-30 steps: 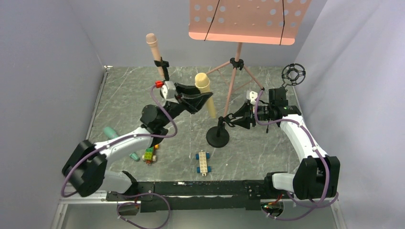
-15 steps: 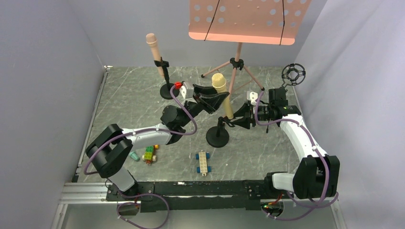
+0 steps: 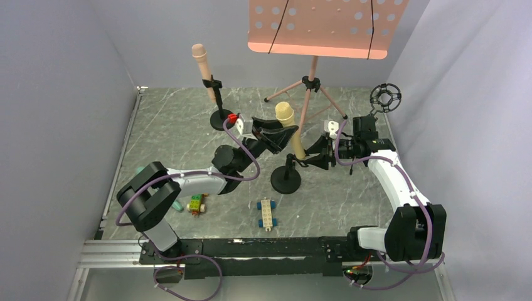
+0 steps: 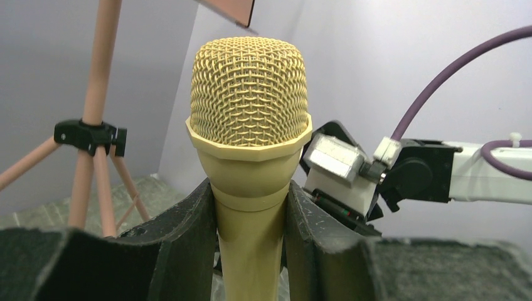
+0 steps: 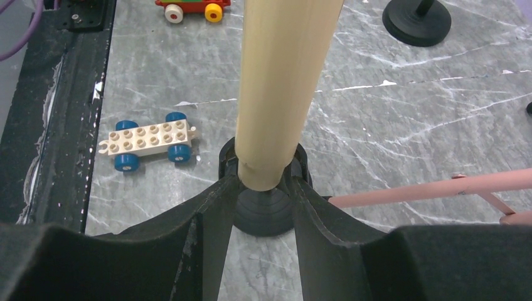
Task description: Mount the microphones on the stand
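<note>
Step in hand: seating the pale yellow microphone (image 4: 249, 106) in the near stand (image 3: 285, 182).

The left gripper (image 4: 251, 251) is clenched on the microphone body just below the mesh head and holds it roughly upright, head up. The right gripper (image 5: 262, 191) is part open around the black clip (image 5: 263, 213) at the top of the near stand. In the right wrist view the tapered tail of the microphone sits at the mouth of the clip. How far it has entered cannot be told.

Next move, as a judgement: the left arm presses the microphone down along its own axis while the right gripper braces the clip. Any tilt risks jamming the tail or tipping the stand.

Holders and contents:
- Rear stand (image 3: 219, 119): its clip carries the pink microphone (image 3: 201, 63), head up.
- Near stand clip: pale yellow microphone tail at its opening, not confirmed seated.

The teal microphone (image 3: 177, 205) lies on the table (image 3: 169, 125), mostly hidden by the left arm and unmounted. Two toy brick cars (image 3: 268, 212) lie nearby.
</note>
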`<state>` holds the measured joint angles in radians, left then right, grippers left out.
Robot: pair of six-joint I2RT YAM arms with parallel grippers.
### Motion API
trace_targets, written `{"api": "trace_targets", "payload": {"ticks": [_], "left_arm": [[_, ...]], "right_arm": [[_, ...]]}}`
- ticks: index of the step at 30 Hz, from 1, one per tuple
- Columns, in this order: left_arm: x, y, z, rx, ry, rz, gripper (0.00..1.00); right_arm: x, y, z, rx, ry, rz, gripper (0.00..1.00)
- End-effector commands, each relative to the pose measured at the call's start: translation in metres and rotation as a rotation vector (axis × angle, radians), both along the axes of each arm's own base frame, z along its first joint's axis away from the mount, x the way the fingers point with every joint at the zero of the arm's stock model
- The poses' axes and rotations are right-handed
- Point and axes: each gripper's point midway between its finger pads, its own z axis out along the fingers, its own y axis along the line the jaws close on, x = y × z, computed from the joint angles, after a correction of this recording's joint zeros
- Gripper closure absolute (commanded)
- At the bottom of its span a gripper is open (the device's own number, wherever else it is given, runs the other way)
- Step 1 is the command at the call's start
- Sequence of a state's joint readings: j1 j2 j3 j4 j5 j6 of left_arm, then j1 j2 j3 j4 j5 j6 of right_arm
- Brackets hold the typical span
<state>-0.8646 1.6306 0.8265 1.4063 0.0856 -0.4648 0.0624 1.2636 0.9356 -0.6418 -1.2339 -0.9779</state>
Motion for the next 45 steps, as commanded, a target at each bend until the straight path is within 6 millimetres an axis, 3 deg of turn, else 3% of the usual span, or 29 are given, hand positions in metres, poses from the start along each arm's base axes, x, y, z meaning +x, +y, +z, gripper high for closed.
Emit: {"api": "trace_targets", "payload": {"ticks": [1, 24, 30, 36, 45], "left_arm": [[-0.008, 0.004, 0.004, -0.064, -0.006, -0.017, 1.0], [-0.009, -0.022, -0.069, 0.088, 0.041, -0.06, 1.0], [-0.007, -0.027, -0.079, 0.106, 0.055, -0.069, 1.0], [-0.004, -0.033, -0.096, 0.115, 0.091, -0.085, 1.0], [0.0, -0.034, -0.129, 0.139, 0.152, -0.078, 1.0]], "right_arm": [[-0.001, -0.001, -0.013, -0.028, 0.013, 0.006, 0.5], [0.0, -0.005, -0.013, -0.059, -0.004, -0.015, 0.45], [0.003, -0.016, -0.011, -0.086, -0.032, -0.049, 0.44], [0.008, -0.038, -0.002, -0.068, -0.055, -0.13, 0.43], [0.007, -0.041, 0.001, -0.049, -0.051, -0.133, 0.43]]}}
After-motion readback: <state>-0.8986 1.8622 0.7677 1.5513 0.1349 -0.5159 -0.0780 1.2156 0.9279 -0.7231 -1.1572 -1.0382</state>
